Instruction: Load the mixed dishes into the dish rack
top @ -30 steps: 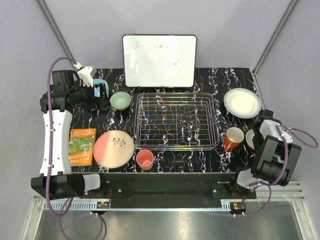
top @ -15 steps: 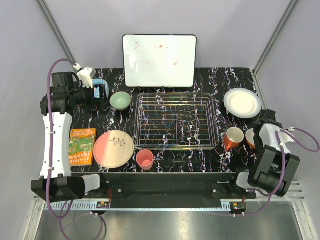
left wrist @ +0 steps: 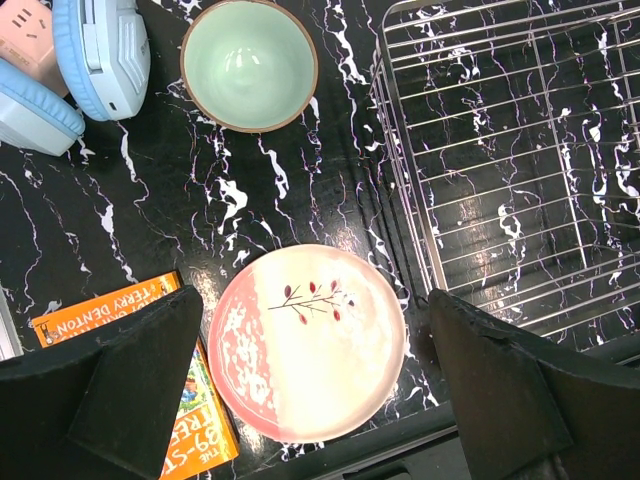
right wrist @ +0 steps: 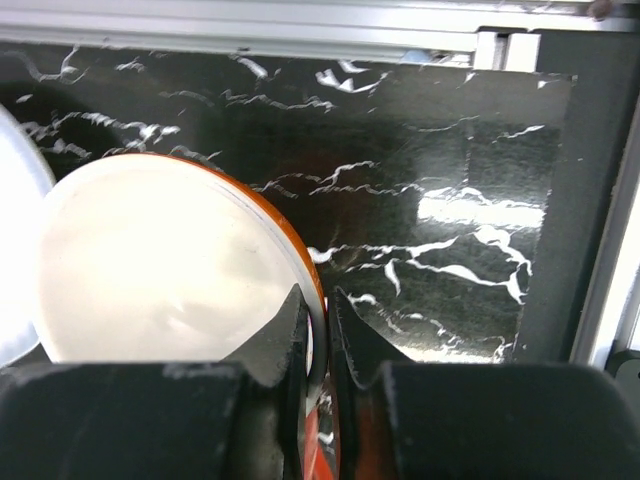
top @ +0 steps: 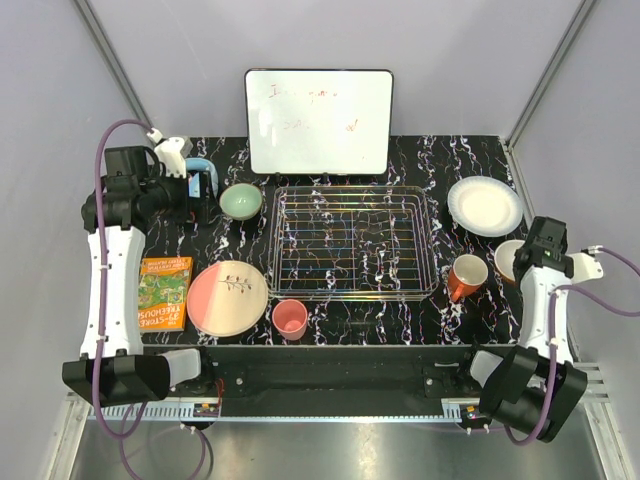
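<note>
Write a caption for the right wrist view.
Right gripper shut on the rim of the orange bowl with white inside, black marbled table beyond.

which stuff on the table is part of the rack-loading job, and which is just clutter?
Job: dish rack, green bowl, orange bowl, white plate, pink plate, pink cup, orange mug.
Clutter: book, headphones, whiteboard.
</note>
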You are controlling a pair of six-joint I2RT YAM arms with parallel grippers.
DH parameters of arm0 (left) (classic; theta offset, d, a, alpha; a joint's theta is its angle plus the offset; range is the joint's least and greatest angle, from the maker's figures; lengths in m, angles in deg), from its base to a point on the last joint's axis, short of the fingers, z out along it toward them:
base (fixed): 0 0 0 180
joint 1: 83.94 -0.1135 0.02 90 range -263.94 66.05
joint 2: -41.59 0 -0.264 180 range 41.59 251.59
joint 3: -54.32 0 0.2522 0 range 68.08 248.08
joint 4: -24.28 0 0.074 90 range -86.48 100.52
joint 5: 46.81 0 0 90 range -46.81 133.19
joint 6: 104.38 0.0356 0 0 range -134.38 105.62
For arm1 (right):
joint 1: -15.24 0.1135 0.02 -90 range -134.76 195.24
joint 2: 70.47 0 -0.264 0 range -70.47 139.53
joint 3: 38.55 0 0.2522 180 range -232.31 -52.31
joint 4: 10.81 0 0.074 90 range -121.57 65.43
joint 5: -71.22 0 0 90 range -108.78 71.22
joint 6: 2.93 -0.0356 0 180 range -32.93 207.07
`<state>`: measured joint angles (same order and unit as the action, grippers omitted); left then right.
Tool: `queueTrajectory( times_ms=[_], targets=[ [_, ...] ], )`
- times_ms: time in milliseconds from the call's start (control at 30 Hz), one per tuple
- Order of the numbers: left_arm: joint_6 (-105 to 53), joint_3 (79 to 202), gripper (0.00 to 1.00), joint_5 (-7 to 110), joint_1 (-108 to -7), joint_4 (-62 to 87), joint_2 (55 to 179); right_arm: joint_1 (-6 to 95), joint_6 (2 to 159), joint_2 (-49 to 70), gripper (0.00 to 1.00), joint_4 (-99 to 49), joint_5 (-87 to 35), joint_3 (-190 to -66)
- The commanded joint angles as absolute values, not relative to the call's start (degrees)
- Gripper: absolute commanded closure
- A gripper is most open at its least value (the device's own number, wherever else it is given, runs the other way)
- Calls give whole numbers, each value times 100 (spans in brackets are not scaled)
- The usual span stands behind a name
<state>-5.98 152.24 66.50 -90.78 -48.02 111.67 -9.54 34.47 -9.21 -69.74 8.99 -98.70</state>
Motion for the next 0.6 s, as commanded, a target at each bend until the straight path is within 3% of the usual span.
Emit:
queueTrajectory(
  times_ms=[0, 167, 267, 433, 567],
  targets=[
    [-691, 15175, 1, 6596, -9115, -4546, 10997, -955, 3662, -1437, 100, -6904, 426, -10442],
    [-796, 15131, 1, 6683, -9115, -4503, 11058, -569, 4118, -1580, 100, -6658, -190, -11522],
    [-849, 15113, 1, 6675, -9115, -4467, 11067, 177, 4706, -1168, 100, -6754, -121, -12611],
    [-876, 15105, 1, 6613, -9115, -4450, 11041, 1688, 5735, 115, 100, -7553, 739, -14289],
    [-823, 15078, 1, 6543, -9124, -4441, 10979, 2908, 6228, 898, 100, -7967, 1574, -14618]
  ],
)
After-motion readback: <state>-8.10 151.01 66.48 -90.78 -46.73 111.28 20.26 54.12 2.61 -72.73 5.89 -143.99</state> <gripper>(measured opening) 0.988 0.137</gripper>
